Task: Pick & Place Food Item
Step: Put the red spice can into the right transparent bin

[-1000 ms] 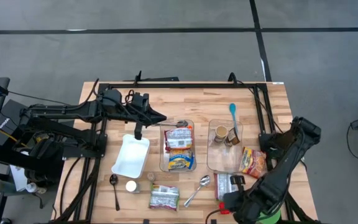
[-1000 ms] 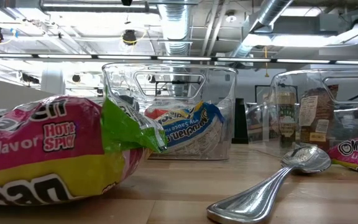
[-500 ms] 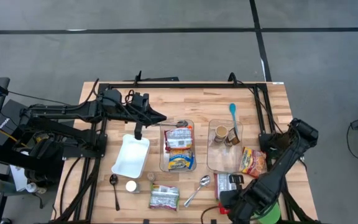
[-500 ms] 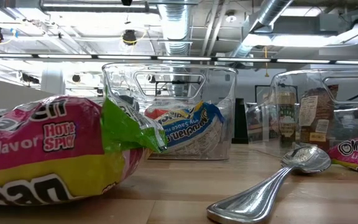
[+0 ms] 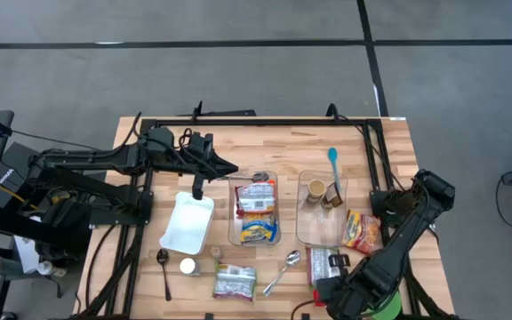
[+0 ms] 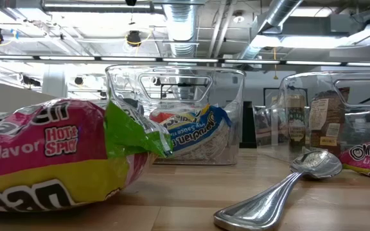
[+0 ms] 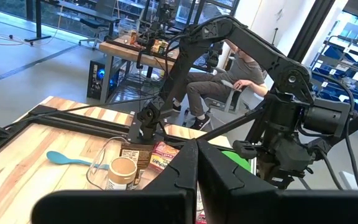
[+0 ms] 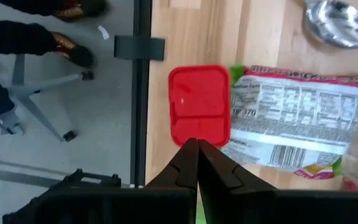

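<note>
1. Left gripper (image 5: 230, 169) hangs over the table's back left part, just beside the left clear bin (image 5: 256, 233); fingers pressed together, nothing held.
2. Left wrist view: own fingers (image 7: 182, 168) closed tip to tip, the right arm (image 7: 291, 137) across the table, a seated person (image 7: 232, 78) in the room beyond.
3. Right gripper (image 8: 197, 149) sits at the table's front right edge, tips closed, empty, over the edge of a red lid (image 8: 199, 106).
4. Red lid lies flat on the wood, touching a ramen pack (image 8: 291, 121) turned label-side down, barcode showing.
5. Left clear bin holds two ramen packs: one (image 5: 257, 196) toward the back, one blue-yellow (image 5: 258, 232) toward the front.
6. Right clear bin (image 5: 320, 233) holds a paper cup (image 5: 316, 190) and a dark packet (image 5: 334, 197); a blue spoon (image 5: 332, 161) rests across its back rim.
7. Loose red noodle pack (image 5: 363, 231) lies on the table just right of the right bin.
8. Another ramen pack (image 5: 236, 281) lies near the front edge, in front of the left bin; close-up in the low view as the pink-green "Hot & Spicy" bag (image 6: 56, 157).
9. Metal spoon (image 5: 283, 270) lies between the two bins' front ends, bowl toward the bins.
10. White tray (image 5: 188, 222) sits left of the left bin; black spoon (image 5: 164, 271) and a small white jar (image 5: 188, 266) in front of it.
</note>
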Robot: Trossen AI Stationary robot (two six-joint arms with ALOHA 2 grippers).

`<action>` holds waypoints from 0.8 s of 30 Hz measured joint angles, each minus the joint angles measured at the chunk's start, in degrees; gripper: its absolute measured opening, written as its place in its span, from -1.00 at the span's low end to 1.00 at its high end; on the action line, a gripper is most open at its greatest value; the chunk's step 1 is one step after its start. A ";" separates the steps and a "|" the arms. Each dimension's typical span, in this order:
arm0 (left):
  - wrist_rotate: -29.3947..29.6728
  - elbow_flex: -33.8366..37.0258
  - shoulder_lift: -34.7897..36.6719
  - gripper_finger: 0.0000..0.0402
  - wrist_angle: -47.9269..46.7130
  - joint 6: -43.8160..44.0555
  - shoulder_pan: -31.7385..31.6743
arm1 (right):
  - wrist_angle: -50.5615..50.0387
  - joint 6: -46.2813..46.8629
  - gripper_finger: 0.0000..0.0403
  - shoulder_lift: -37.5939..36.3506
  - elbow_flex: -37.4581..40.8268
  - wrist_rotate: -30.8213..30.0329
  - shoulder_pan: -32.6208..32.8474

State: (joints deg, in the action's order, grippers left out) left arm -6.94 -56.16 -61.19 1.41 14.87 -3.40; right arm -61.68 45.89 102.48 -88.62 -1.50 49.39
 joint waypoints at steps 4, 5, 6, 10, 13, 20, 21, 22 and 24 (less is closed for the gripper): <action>0.00 0.00 0.00 -1.00 0.00 0.00 0.00 | 2.58 -0.26 -1.00 0.00 1.48 0.00 -0.53; 0.00 0.00 0.00 -1.00 0.00 0.00 0.00 | 2.99 -0.22 -1.00 0.01 2.11 -0.01 -0.56; 0.00 0.00 0.00 -1.00 0.00 0.00 0.00 | 3.01 0.03 -1.00 0.03 2.53 0.00 -0.58; 0.00 0.00 0.00 -1.00 0.00 0.00 0.00 | 3.68 0.04 -1.00 0.02 2.73 0.09 -0.81; 0.00 0.00 0.00 -1.00 0.00 0.00 0.00 | 3.66 -0.01 -1.00 0.02 2.74 0.57 -0.87; 0.00 0.00 0.00 -1.00 0.00 0.00 0.00 | 3.67 -0.98 -1.00 0.02 2.73 3.02 -1.16; 0.00 0.00 0.00 -1.00 0.00 0.00 0.00 | 3.68 -0.96 -0.98 0.02 2.73 3.02 -1.20; 0.00 0.00 0.00 -1.00 0.00 0.00 0.00 | 3.66 -0.96 -0.96 0.02 2.73 3.02 -1.20; 0.00 0.00 0.00 -1.00 0.00 0.00 0.00 | 3.66 -0.90 -0.88 0.02 2.73 2.99 -1.22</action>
State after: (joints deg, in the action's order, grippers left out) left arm -6.94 -56.16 -61.19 1.41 14.87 -3.40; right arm -58.02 44.99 102.50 -85.89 1.50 48.17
